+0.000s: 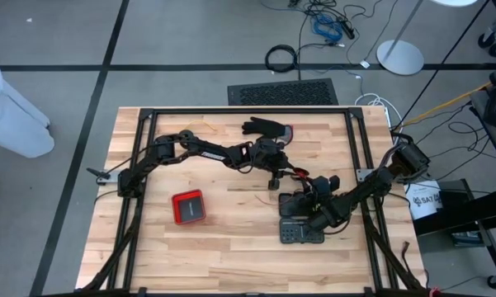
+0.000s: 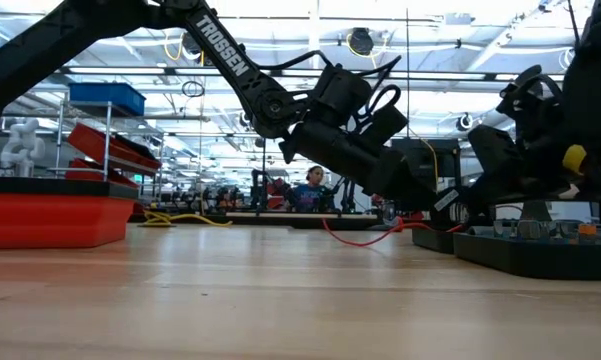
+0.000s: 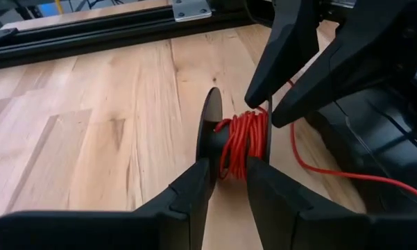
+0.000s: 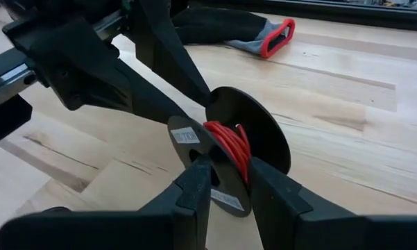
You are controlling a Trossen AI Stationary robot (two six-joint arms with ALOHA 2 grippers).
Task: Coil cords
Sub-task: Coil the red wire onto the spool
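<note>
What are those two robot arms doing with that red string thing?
Both arms are working on one small black spool with red cord wound round its middle. The left gripper and the right gripper each close on the spool from opposite sides, above the wooden table. A loose tail of the cord trails off toward the black trays. A black glove lies behind them.
</note>
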